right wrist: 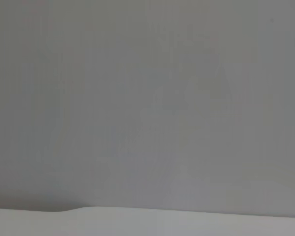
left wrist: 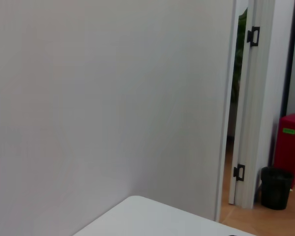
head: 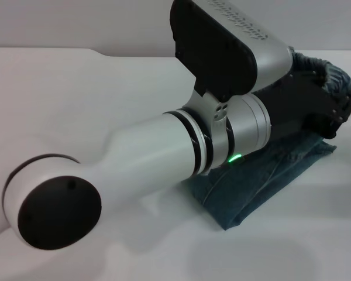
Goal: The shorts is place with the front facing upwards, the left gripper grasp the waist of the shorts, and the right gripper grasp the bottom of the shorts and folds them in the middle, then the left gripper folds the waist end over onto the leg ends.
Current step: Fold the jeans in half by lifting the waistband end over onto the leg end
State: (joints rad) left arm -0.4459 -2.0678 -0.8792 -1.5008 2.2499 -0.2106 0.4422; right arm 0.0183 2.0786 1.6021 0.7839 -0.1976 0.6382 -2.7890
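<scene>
My left arm (head: pixel 158 152) is a fat silver-white cylinder with black bands at its joints, a round black end cap, and a small green light. A black panel fronts the camera on its wrist. The left gripper (head: pixel 333 108) is black.

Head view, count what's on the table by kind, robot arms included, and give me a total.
Denim shorts: 1
Robot arms: 1, the left arm, whose left gripper is at the lifted denim
Total: 2
</scene>
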